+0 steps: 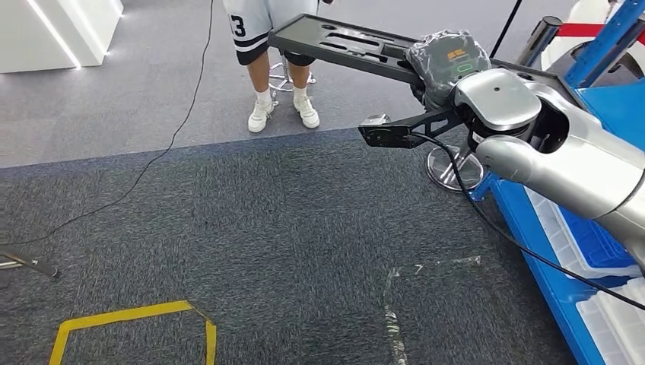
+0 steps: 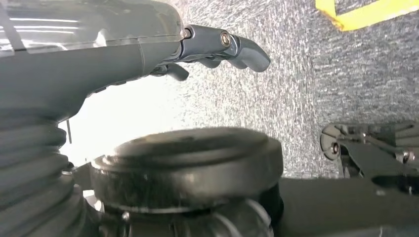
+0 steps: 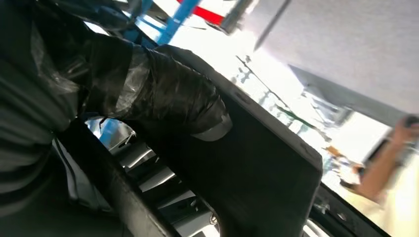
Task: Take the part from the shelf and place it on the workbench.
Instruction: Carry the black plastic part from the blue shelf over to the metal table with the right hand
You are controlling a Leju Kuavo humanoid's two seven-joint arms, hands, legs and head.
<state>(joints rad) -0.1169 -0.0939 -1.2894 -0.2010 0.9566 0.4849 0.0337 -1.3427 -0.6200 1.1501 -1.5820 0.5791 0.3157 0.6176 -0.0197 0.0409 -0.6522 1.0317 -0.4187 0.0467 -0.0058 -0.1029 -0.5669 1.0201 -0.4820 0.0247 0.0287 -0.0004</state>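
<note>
The part (image 1: 342, 42) is a long flat black plastic panel with moulded recesses, held up level in front of me. My right hand (image 1: 445, 61), wrapped in clear film, grips it near the middle from the side. In the right wrist view the film-covered thumb (image 3: 168, 94) presses on the part's (image 3: 267, 173) dark face. My left hand (image 2: 123, 44) hangs over the grey carpet with its fingers (image 2: 232, 47) loosely extended and nothing in them.
A person in white sneakers (image 1: 281, 110) stands just beyond the part's far end. The blue shelf frame (image 1: 601, 46) and a blue bin (image 1: 593, 243) line the right side. A stool base (image 1: 452, 171), a floor cable (image 1: 182, 122) and yellow tape (image 1: 137, 319) lie on the carpet.
</note>
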